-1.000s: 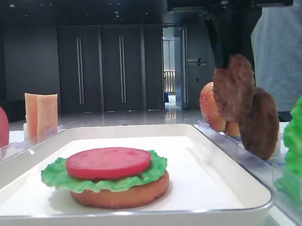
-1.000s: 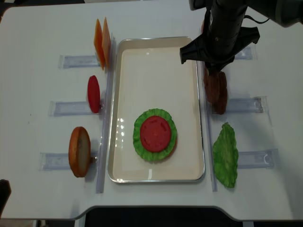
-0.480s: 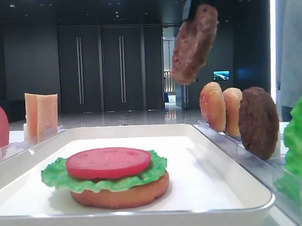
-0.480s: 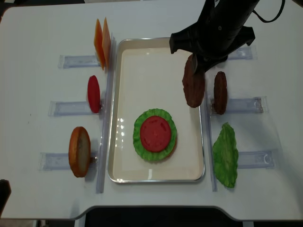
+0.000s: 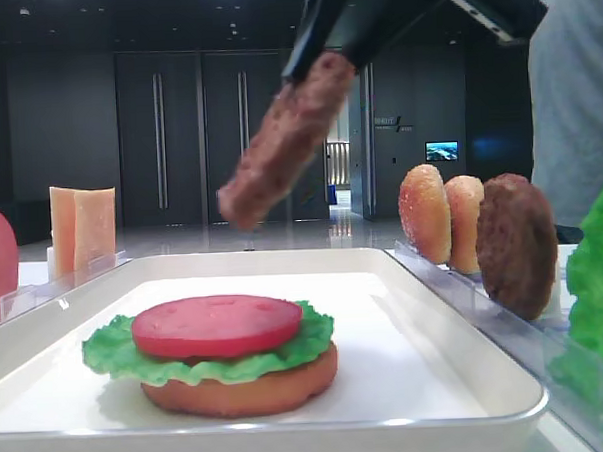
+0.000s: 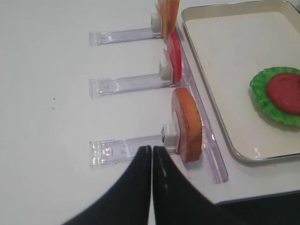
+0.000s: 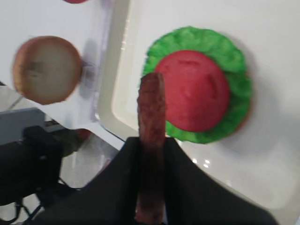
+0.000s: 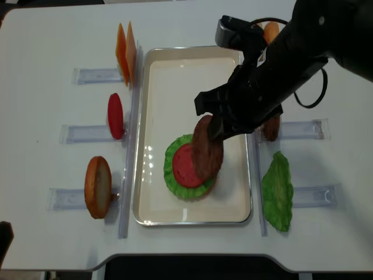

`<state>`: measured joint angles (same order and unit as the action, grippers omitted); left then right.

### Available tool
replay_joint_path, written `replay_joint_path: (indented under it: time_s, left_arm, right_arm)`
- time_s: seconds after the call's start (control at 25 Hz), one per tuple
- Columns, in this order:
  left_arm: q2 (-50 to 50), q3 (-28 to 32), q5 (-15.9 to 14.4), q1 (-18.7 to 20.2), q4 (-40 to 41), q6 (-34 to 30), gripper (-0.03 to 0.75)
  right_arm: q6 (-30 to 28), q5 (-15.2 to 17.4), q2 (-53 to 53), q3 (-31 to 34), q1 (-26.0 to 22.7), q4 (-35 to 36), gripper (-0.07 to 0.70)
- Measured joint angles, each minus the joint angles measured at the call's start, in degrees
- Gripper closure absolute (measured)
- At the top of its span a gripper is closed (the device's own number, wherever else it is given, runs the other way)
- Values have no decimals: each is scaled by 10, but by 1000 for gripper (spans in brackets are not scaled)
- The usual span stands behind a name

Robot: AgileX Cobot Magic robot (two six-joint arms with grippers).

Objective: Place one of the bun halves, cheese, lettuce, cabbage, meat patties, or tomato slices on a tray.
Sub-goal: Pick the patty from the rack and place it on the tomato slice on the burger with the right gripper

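Legible writing on the task items: none can be made out; a small sign on the dark rear wall is too small to read.

Right gripper (image 8: pixel 217 125) has its black fingers (image 7: pixel 180 161) clamped on the rim of one meat patty (image 8: pixel 207 147), a thick brown disc with a rough, grainy surface. The patty hangs edge-down and tilted in the air above the white tray (image 8: pixel 157 70), over the right part of the partly built burger and not touching it (the low side view shows clear space between them).

The stack on the tray consists of a smooth, matte tomato slice (image 5: pixel 217 324) on ruffled green lettuce (image 5: pixel 112 351), which rests on a golden bun half (image 5: pixel 239 391). The tray is rectangular with rounded corners and a low raised rim.

Clear plastic racks (image 8: pixel 96 75) flank the tray on the white counter (image 8: pixel 46 105). Left side: thin orange cheese slices (image 8: pixel 126 52), a second tomato slice (image 8: pixel 115 115) and a bun half on edge (image 8: pixel 97 186). Right side: the other patty (image 5: pixel 517 245), two speckled bun halves (image 5: pixel 424 213) and a lettuce leaf (image 8: pixel 277 191).

Left gripper (image 6: pixel 152 154) hovers near the left-hand bun half, its fingers together and holding nothing.
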<state>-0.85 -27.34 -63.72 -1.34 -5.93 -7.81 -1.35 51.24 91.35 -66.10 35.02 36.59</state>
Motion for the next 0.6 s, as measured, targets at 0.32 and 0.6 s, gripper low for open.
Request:
replay_joint_path:
  time_s: [0.32, 0.6]
  left_arm:
    - [0, 0, 0, 0, 0, 0, 722]
    - [0, 0, 0, 0, 0, 0, 722]
  right_arm:
    - [-151, -63, 7, 17, -1, 199, 528]
    - [-307, -67, 56, 56, -7, 350, 528]
